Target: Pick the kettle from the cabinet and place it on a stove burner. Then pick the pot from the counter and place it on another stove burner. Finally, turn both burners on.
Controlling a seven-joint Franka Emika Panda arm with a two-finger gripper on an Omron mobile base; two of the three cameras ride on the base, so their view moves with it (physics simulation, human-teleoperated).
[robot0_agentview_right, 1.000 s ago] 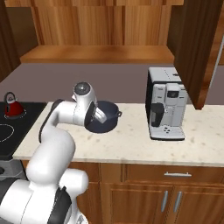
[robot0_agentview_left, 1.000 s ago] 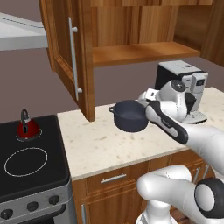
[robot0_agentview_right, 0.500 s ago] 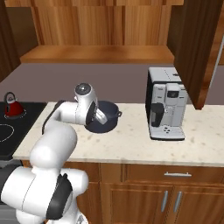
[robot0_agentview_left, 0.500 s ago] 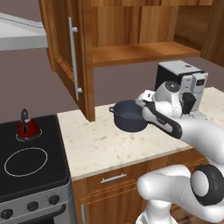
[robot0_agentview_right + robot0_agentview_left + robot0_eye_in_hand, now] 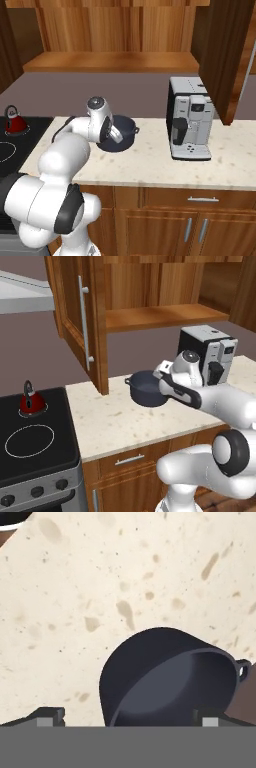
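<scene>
On the counter (image 5: 112, 426), near the open cabinet (image 5: 82, 321), sat the pot (image 5: 146, 389), not yet gripped. Above it hung the gripper (image 5: 127, 717), fingers spread wide to straddle its rim. Off on its burner, the kettle (image 5: 31, 402) was already placed.

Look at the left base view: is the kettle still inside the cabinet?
No, the kettle stands on the small burner of the stove, while the cabinet shelf is bare.
</scene>
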